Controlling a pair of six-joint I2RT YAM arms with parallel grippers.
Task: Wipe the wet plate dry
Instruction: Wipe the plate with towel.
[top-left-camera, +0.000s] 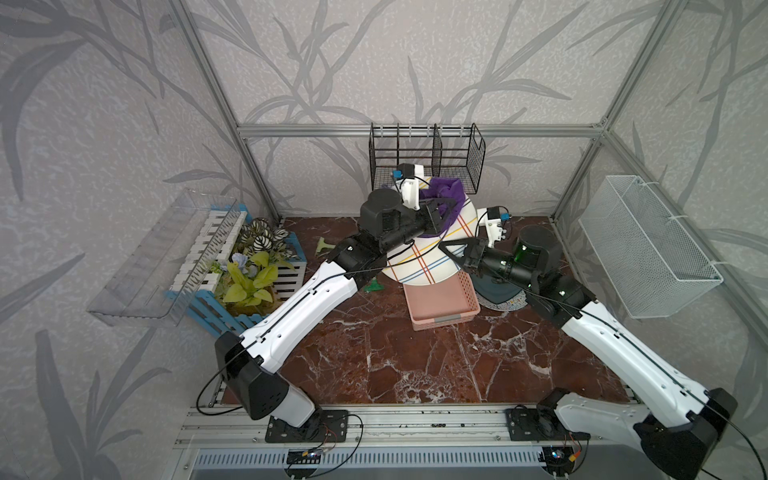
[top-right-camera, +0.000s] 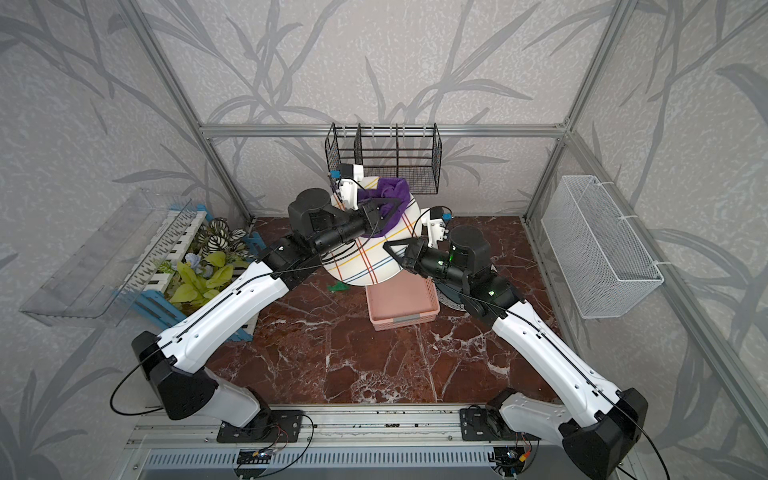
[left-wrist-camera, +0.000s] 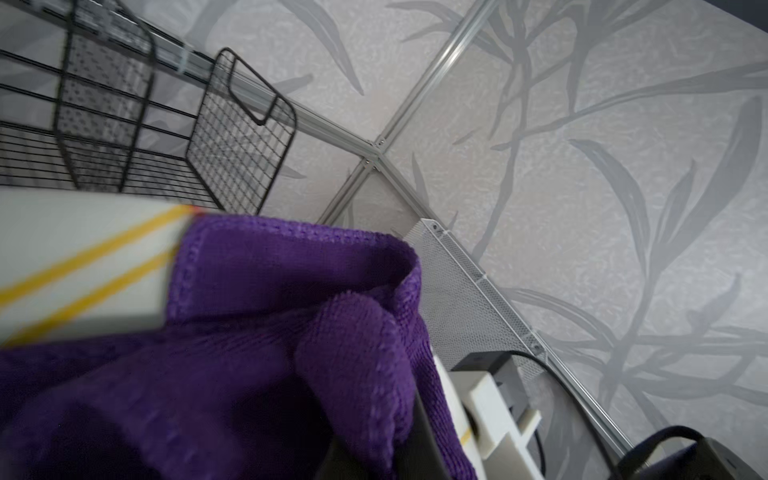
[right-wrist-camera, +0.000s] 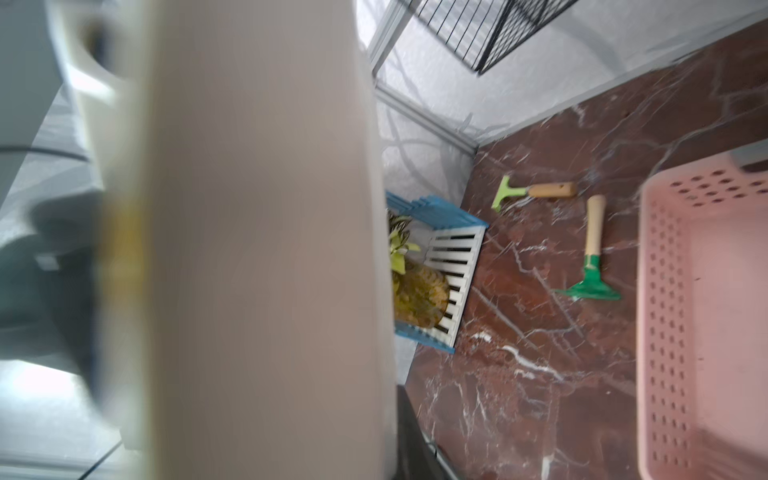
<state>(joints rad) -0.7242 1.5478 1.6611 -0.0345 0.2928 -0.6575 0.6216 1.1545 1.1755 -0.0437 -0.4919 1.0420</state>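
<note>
Plate (top-left-camera: 419, 259), white with crossed coloured stripes: held tilted in the air above far end of pink basket (top-left-camera: 444, 307), clear of tabletop (top-left-camera: 374, 357). Right hand (top-left-camera: 450, 249): clamped tight on plate's right rim. Left hand (top-left-camera: 451, 206): closed on purple cloth (top-left-camera: 442, 189), bunched against plate's upper face. Behind: black wire rack (top-left-camera: 424, 158). On tabletop: green rake (right-wrist-camera: 590, 270), light-green scraper (right-wrist-camera: 532, 192), both wooden-handled; planter crate (top-left-camera: 286, 282) at left.
</note>
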